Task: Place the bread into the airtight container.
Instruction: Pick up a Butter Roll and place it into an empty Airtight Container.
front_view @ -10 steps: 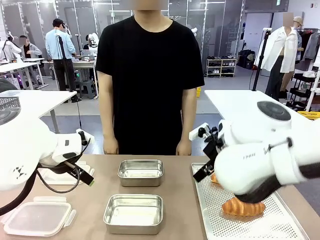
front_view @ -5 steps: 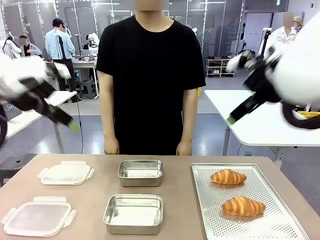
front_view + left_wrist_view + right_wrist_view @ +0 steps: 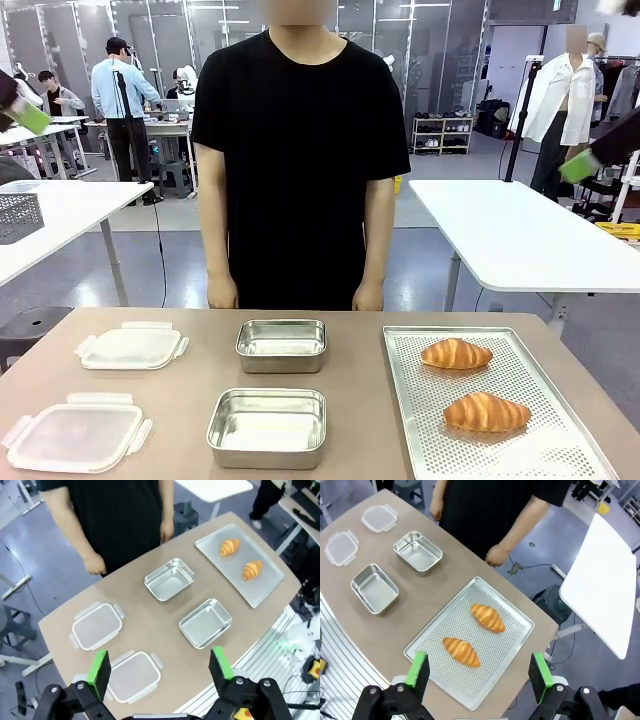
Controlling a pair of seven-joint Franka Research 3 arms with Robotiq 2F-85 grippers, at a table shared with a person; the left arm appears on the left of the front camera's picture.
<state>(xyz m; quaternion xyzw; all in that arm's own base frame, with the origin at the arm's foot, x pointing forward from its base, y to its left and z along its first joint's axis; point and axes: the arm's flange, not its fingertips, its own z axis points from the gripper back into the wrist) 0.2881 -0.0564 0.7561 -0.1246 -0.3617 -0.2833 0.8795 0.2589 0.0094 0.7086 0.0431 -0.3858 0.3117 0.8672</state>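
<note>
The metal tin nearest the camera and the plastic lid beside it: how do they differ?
The metal tin is shiny steel; the plastic lid is cloudy white. The tin is a deep open box; the lid is flat with clip tabs on its sides. The tin sits mid-table, the lid towards the robot's left. Both are rounded rectangles on the table.

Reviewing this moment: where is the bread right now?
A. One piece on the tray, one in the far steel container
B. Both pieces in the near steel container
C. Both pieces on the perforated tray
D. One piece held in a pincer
C: the far croissant and the near croissant both lie on the perforated tray, apart from each other.
</note>
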